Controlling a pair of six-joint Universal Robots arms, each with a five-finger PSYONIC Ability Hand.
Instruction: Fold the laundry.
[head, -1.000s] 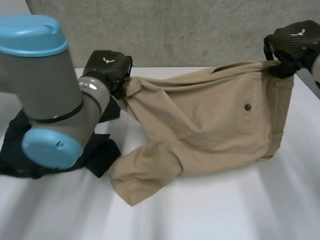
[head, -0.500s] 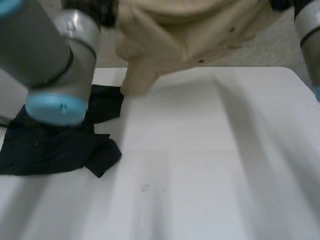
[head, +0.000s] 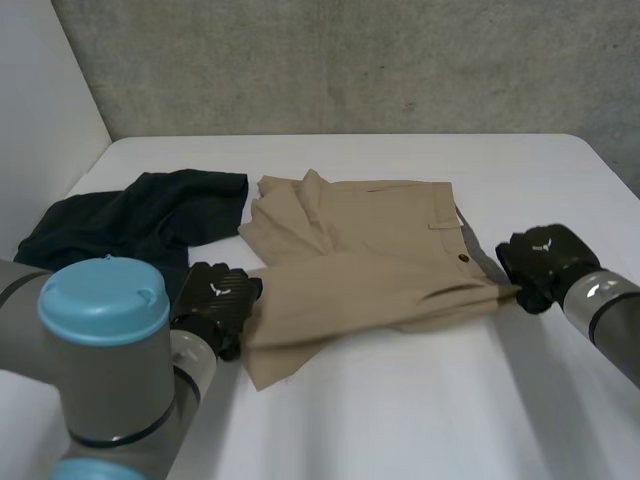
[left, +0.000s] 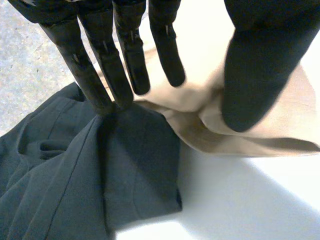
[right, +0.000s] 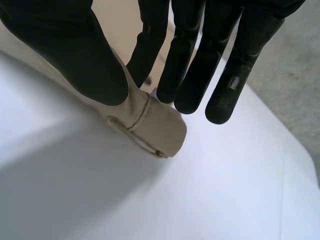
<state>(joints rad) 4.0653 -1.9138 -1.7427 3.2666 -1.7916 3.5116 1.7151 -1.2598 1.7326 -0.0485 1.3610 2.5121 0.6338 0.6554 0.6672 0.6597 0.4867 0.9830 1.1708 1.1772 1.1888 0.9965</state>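
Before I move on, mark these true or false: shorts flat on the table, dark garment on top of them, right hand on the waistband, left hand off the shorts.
1. The tan shorts lie on the white table. True.
2. The dark garment lies on top of the tan shorts. False: it lies beside them, on the left arm's side.
3. The right hand pinches the waistband end between thumb and fingers. True.
4. The left hand is clear of the tan shorts. False: its thumb and fingers pinch a bunched corner of them, next to the dark garment.
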